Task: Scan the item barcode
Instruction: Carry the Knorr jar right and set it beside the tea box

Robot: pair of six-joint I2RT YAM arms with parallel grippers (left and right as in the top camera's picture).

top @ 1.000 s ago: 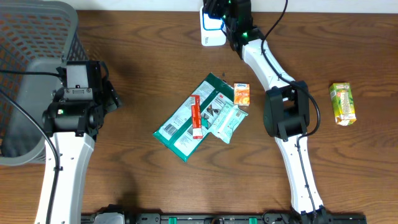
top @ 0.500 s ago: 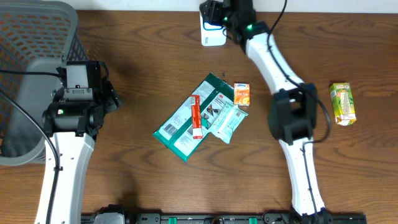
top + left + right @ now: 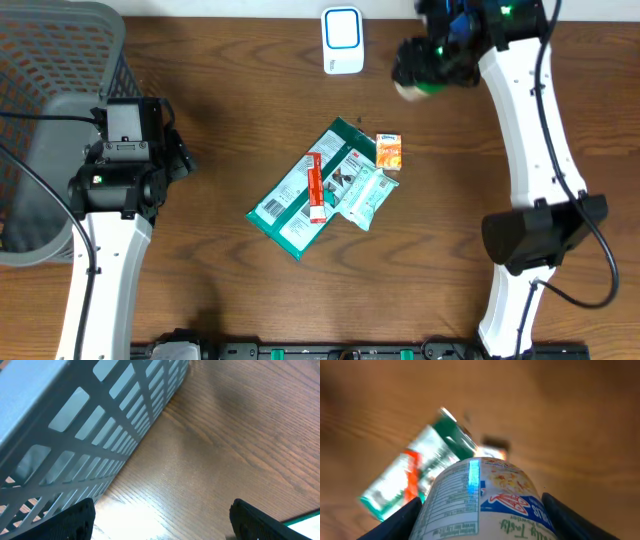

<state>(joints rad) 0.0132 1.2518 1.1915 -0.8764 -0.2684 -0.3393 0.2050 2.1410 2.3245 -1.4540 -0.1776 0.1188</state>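
Upper right of the overhead frame, we see the right pincer (image 3: 428, 68) clamped on a can (image 3: 480, 495), just right of the white scanner (image 3: 342, 40). Packets (image 3: 318, 190) litter the bench (image 3: 230, 90) at centre. The left pincer (image 3: 165, 527) gapes empty beside the basket (image 3: 75, 425).

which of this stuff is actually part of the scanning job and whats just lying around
In the job:
- can, held in the right gripper
- scanner

Lying about for now:
- green packet
- red stick
- pale packet
- orange box
- basket
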